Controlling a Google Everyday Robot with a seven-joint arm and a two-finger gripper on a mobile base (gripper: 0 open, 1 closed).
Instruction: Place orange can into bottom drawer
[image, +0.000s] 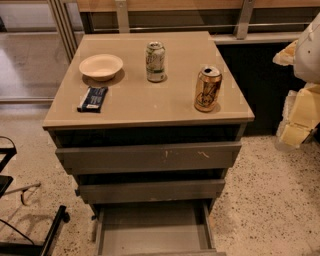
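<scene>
The orange can (208, 89) stands upright on the cabinet top (150, 102), near its right front corner. The bottom drawer (152, 231) is pulled out at the foot of the cabinet, and its plain grey inside holds nothing. The two drawers above it are shut. My arm shows as pale white and yellowish parts at the right edge of the view. My gripper (296, 131) hangs there beside the cabinet, to the right of the can and higher than it, touching nothing.
A green-and-white can (155, 61) stands at the back middle of the top. A cream bowl (101, 66) sits at the back left, with a dark snack packet (93, 98) in front of it. A black frame (30, 235) lies on the speckled floor at the lower left.
</scene>
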